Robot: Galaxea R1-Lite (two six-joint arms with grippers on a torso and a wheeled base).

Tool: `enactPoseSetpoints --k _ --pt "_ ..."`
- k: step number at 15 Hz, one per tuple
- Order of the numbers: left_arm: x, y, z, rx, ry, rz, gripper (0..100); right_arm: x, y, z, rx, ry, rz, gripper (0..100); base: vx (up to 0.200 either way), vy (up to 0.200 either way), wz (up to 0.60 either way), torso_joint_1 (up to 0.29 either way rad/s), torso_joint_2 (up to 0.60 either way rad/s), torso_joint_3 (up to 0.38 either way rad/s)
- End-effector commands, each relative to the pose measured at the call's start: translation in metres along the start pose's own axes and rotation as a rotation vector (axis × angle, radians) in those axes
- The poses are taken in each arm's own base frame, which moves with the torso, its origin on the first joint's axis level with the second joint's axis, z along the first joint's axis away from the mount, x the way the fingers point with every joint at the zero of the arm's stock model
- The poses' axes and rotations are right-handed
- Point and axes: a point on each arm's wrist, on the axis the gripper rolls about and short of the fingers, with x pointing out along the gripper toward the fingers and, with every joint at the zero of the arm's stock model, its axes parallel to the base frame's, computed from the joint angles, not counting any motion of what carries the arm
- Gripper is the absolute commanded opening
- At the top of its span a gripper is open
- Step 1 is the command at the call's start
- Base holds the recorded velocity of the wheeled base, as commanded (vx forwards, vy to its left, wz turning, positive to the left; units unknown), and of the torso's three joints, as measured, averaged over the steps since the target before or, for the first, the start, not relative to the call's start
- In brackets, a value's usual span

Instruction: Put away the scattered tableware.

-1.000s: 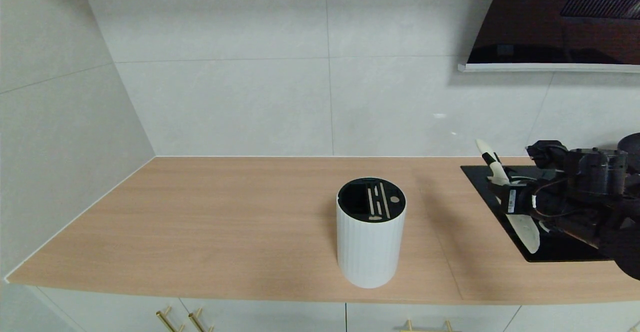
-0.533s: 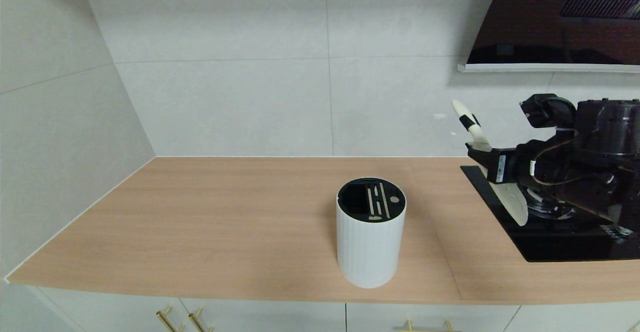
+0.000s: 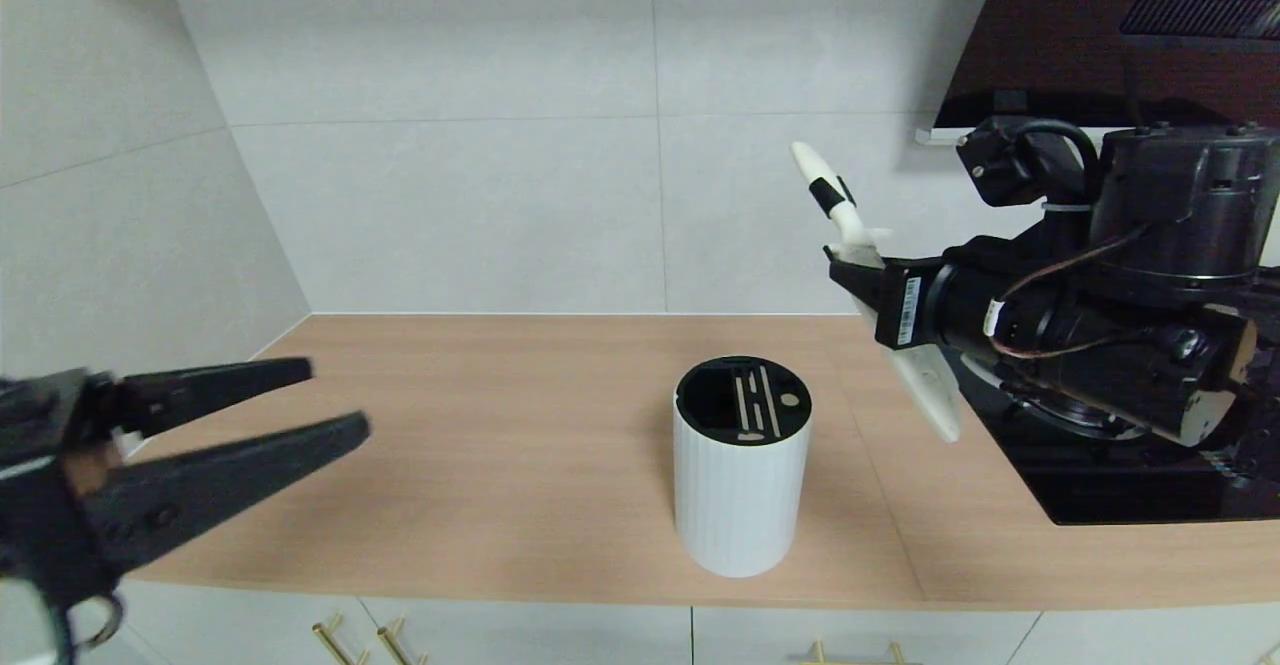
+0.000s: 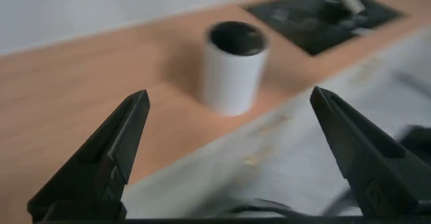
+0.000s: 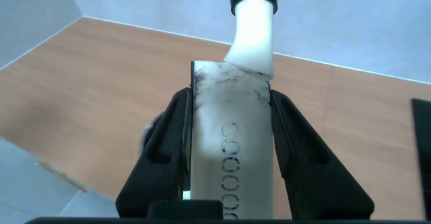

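A white ribbed cylindrical holder (image 3: 740,485) with a black slotted top stands upright near the counter's front edge; it also shows in the left wrist view (image 4: 232,72). My right gripper (image 3: 868,290) is shut on a cream knife (image 3: 928,390) with a black band on its handle. It holds the knife in the air, above and to the right of the holder, blade tilted down and handle up. In the right wrist view the knife (image 5: 232,157) lies between the fingers of the gripper (image 5: 231,103). My left gripper (image 3: 335,400) hangs open and empty over the counter's front left, left of the holder (image 4: 229,109).
A black cooktop (image 3: 1100,490) is set into the wooden countertop (image 3: 480,445) at the right, with a dark range hood (image 3: 1100,45) above it. Tiled walls close off the back and left. Cabinet fronts with gold handles (image 3: 340,640) run below the front edge.
My right gripper has lifted the knife off the cooktop and carried it up and left toward the holder. My left gripper has come into the head view at the lower left.
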Motion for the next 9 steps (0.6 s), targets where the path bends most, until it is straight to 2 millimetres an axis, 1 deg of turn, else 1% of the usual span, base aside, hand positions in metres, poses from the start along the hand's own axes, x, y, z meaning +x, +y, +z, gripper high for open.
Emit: enactPoseSetpoints --k 1,2,5,7,9 --pt "0.078 0.012 -0.018 -0.257 0.097 -0.152 100 0.0 0.027 -0.008 0.016 0.025 0.075 0 0.0 0.0 0.0 0.0 0.0 0.0" --pt "0.089 0.013 -0.022 -0.33 0.078 -0.17 100 0.0 0.035 -0.007 0.036 0.018 0.088 0 0.0 0.0 0.0 0.0 0.0 0.0" --pt "0.125 0.018 -0.036 -0.449 0.042 -0.178 100 -0.005 0.053 -0.009 0.08 0.025 0.128 0 0.0 0.0 0.0 0.0 0.0 0.0" --pt "0.14 0.018 -0.037 -0.508 0.003 -0.186 100 -0.008 0.064 -0.013 0.073 0.032 0.12 0 0.0 0.0 0.0 0.0 0.0 0.0" --pt "0.144 0.012 -0.038 -0.545 0.002 -0.22 100 -0.007 0.071 -0.019 0.066 0.041 0.112 0 0.0 0.0 0.0 0.0 0.0 0.0"
